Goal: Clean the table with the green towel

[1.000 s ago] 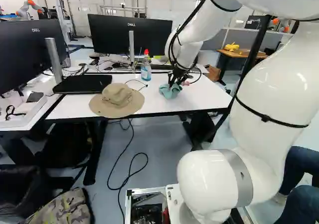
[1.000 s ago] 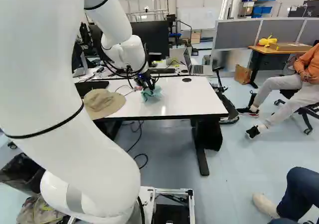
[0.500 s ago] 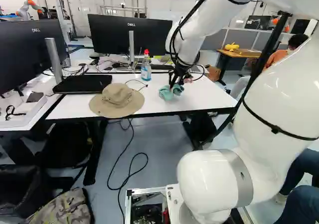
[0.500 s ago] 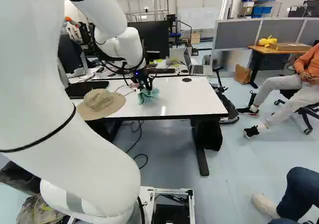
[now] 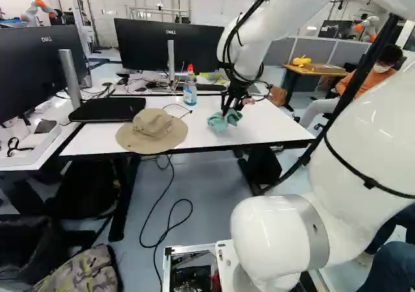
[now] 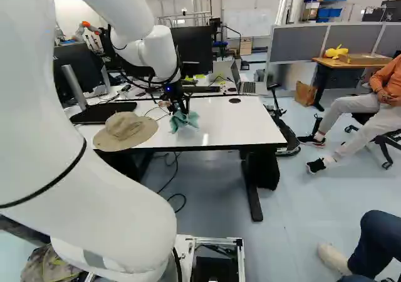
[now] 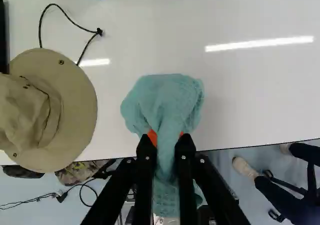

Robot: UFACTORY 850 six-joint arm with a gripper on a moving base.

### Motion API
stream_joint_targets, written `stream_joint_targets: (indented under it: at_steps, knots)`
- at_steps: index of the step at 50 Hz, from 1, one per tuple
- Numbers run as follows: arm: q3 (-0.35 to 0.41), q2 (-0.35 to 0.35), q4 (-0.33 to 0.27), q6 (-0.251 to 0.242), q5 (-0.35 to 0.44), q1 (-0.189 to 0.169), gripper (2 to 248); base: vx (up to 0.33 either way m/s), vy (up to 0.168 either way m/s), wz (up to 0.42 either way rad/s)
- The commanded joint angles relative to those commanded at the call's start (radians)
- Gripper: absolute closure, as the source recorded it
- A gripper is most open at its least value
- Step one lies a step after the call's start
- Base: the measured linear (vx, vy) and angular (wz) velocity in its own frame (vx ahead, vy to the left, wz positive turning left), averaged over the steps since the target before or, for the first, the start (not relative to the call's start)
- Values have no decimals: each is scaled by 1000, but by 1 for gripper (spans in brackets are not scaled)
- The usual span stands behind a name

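On the white rectangular surface (image 5: 272, 126), a crumpled green cloth towel (image 7: 165, 102) is pinched between the black orange-padded fingers (image 7: 152, 137). A tan fabric hat (image 7: 75, 100) is seen nearby.

Green towel (image 6: 183, 121) bunched on white desk (image 6: 232, 125), touched from above by end effector (image 6: 180, 108). Tan hat (image 6: 125, 130) set left of towel, by near edge. Black flat device (image 6: 103, 113) placed past hat, toward far left corner. Black disc (image 6: 234, 101) seen near far edge, right of towel. Open laptop (image 6: 247, 86) placed beyond far edge. Scooter (image 6: 287, 135) parked off right edge. Yellow object (image 6: 336, 52) and cardboard box (image 6: 364, 59) set on wood-topped desk (image 6: 319, 61).
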Motion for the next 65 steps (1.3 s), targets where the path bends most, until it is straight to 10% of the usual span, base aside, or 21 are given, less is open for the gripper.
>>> stream_joint_targets:
  at_steps: [65]
  knots:
    - [-207, -204, 0, 0, 104, -135, 199, 0, 0, 0]
